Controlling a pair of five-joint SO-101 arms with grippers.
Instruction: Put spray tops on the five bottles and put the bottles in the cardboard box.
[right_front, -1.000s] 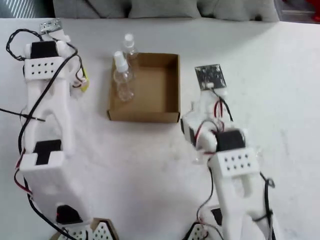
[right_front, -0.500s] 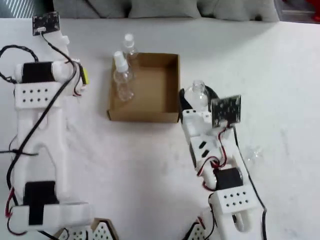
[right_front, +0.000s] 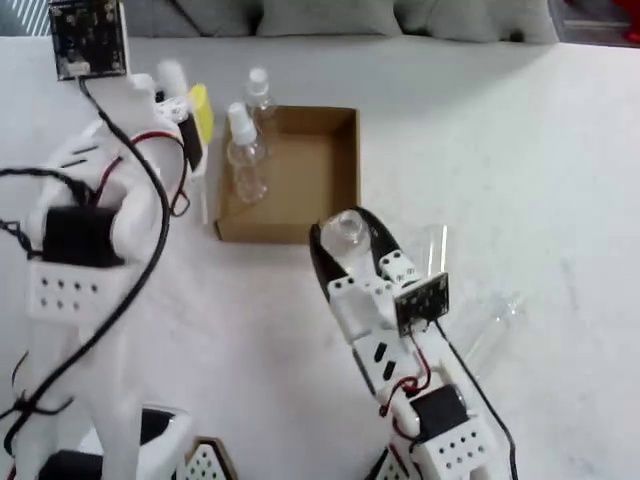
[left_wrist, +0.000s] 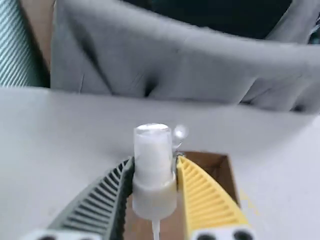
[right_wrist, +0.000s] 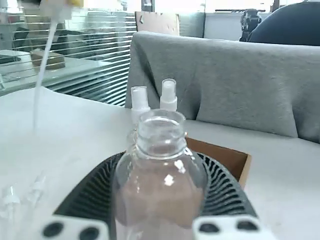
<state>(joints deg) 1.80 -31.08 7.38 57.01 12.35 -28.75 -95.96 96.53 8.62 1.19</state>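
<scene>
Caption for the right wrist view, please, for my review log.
Right gripper holds an uncapped clear bottle upright, with two spray-topped bottles and the cardboard box behind it.

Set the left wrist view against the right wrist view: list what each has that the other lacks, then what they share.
Left wrist: the left end effector shut on the cap of the spray top. Right wrist: the right end effector holding an uncapped bottle, two capped bottles beyond it. Both: the cardboard box, the gray sofa, the spray top's dip tube.
</scene>
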